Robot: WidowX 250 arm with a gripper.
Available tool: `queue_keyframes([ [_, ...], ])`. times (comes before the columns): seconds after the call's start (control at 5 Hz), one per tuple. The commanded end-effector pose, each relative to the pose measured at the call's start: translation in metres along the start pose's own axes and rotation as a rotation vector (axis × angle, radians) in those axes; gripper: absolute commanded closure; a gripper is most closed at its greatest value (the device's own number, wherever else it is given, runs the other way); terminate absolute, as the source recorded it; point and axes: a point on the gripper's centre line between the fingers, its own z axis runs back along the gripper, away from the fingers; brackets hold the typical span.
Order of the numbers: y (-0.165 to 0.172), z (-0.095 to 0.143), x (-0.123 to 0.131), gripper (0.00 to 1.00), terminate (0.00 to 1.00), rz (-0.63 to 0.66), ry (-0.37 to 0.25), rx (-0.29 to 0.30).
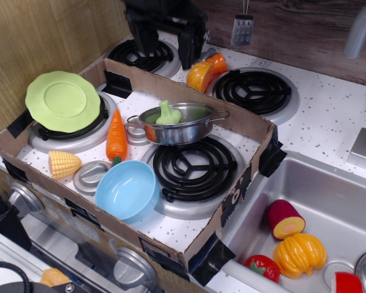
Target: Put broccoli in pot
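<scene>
The pale lime-green broccoli (167, 114) lies inside the shiny steel pot (182, 129), stem pointing up. The pot stands at the back of the front right burner, inside the cardboard tray. My black gripper (165, 50) hangs above and behind the pot, over the tray's back wall. Its two fingers (188, 52) are spread wide apart and hold nothing.
A lime-green plate (63, 100) sits on the left burner. A carrot (116, 135), a corn piece (63, 163) and a blue bowl (127, 190) lie in the cardboard tray (229, 213). An orange toy (207, 70) is behind the tray. Toy vegetables lie in the sink (305, 201) at right.
</scene>
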Motion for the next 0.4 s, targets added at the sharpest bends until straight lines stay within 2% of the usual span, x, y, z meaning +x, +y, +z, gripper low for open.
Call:
queue_keyframes([
  [0.0,0.0016,0.019,0.0063,0.0,0.0,-0.003,-0.037,0.012],
  [0.2,0.0016,0.019,0.0063,0.0,1.0,-0.003,-0.037,0.012],
])
